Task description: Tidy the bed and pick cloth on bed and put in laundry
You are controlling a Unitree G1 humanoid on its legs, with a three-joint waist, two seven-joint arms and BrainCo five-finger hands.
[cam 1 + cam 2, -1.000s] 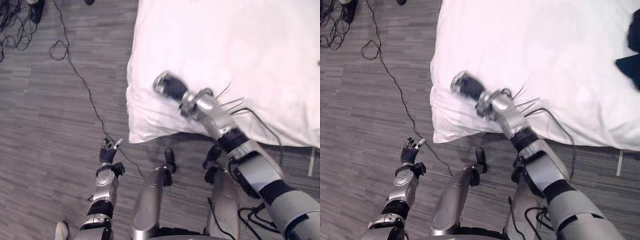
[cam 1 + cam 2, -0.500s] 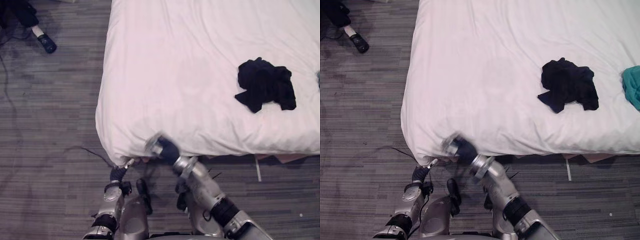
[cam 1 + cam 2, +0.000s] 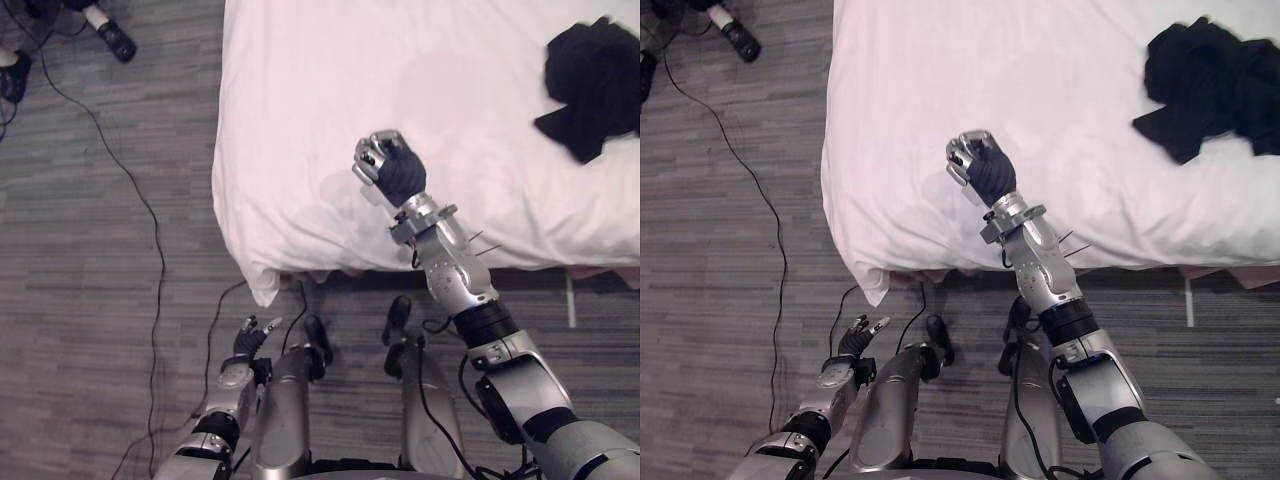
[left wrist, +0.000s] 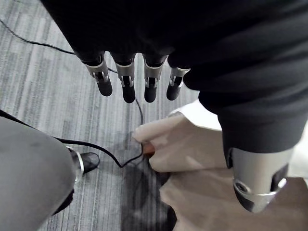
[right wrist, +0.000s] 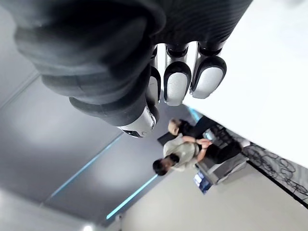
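A white bed [image 3: 300,100] spans 11 to 3 o'clock. A black cloth [image 3: 593,80] lies crumpled on it at 2 o'clock, well apart from both hands. The right hand [image 3: 392,168], above the bed at centre, is curled into an empty fist. The left hand [image 3: 246,341], over the floor [image 3: 90,300] at 7 o'clock, has its fingers straight and holds nothing.

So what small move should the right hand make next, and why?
Probably open the right hand and carry it right toward the black cloth: its fingers are curled on nothing above the bed, and the cloth lies untouched farther right.
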